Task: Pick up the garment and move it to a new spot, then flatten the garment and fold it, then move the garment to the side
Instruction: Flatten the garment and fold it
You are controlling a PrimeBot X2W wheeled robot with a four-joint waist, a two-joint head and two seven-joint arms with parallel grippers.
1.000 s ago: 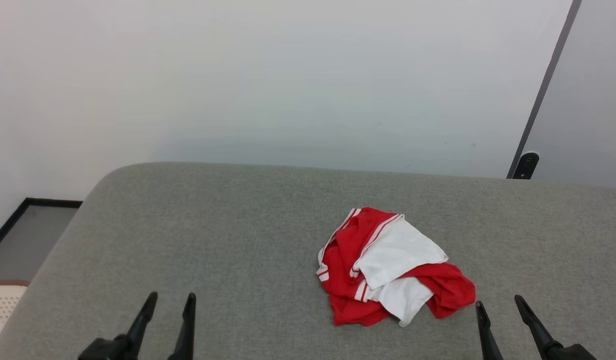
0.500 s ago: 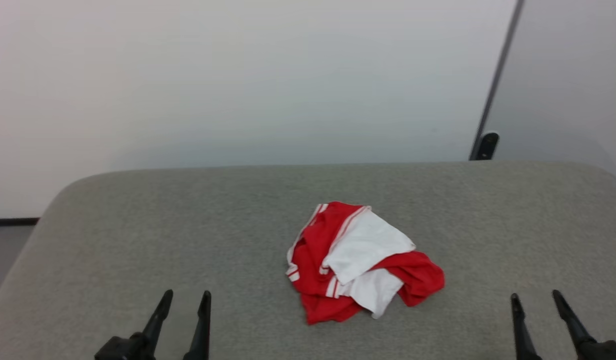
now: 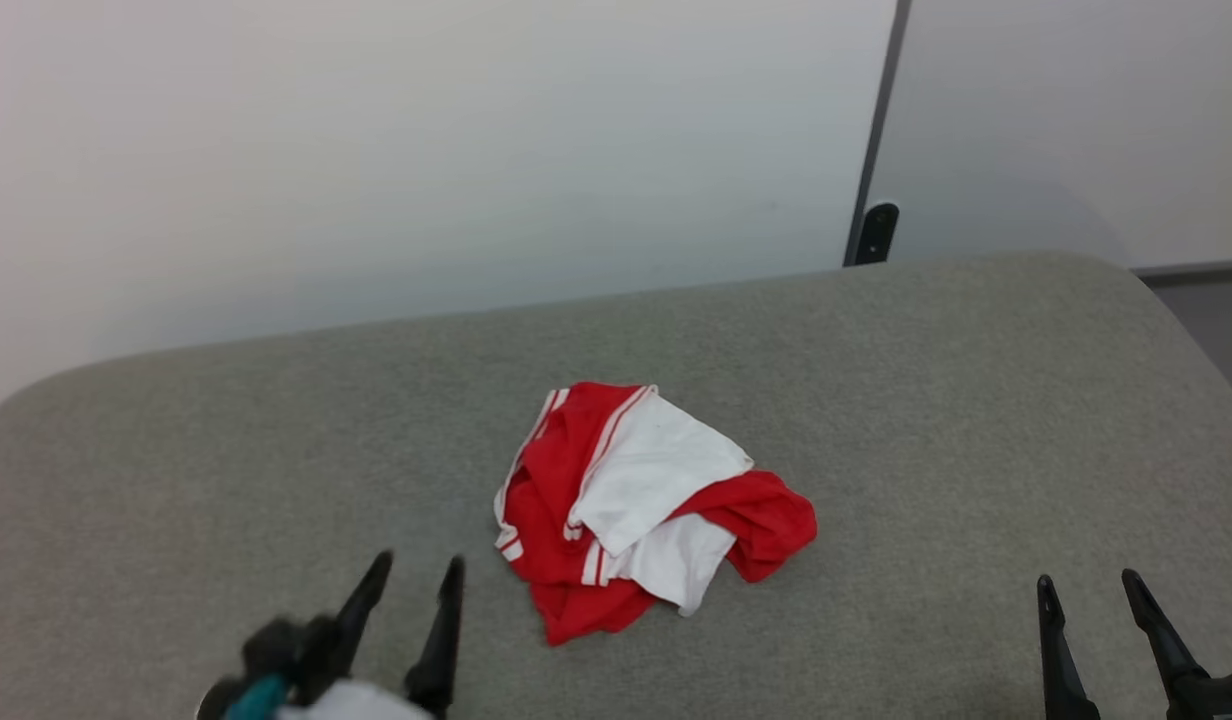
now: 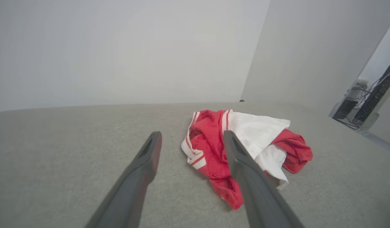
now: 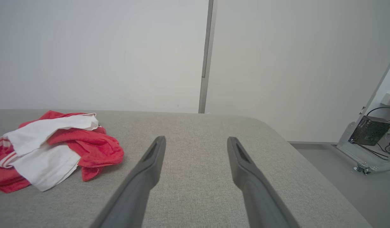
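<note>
Crumpled red soft jersey garment (image 3: 636, 490) with white sleeves and red-white striped trim lies in a loose heap near the middle of the grey fabric-covered bench (image 3: 926, 400). A white sleeve lies folded across the top. Red cloth bunches at the heap's 3 o'clock side, and striped trim runs along its 9 o'clock edge.

The left end effector (image 3: 418, 560), with two long dark fingers, sits at 7 o'clock in the head view. Its jaws are spread wide and hold nothing. The garment lies at its 1 o'clock, near but apart. In the left wrist view one finger overlaps the heap, but the head view shows a gap of bare cloth between them. A blurred teal-and-white patch shows at this wrist.

The right end effector (image 3: 1088, 580) is at 5 o'clock in the head view, jaws also wide and empty. It is well apart from the garment, which lies at its 10 o'clock. Bare bench cloth alone lies between each end effector and the heap.

Surroundings:
- A plain pale wall (image 3: 376, 150) stands behind the bench at 12 o'clock.
- A dark vertical strip (image 3: 881, 100) runs down the wall at 1 o'clock, with a small black fitting (image 3: 876, 232) at its foot, just behind the bench's far edge.
- Grey floor (image 3: 1216, 320) shows at 3 o'clock, past the bench's rounded corner.
- In the right wrist view a dark box (image 5: 370, 129) with cables sits on a metal wheeled frame (image 5: 356, 156) at 3 o'clock, well apart from the bench.
</note>
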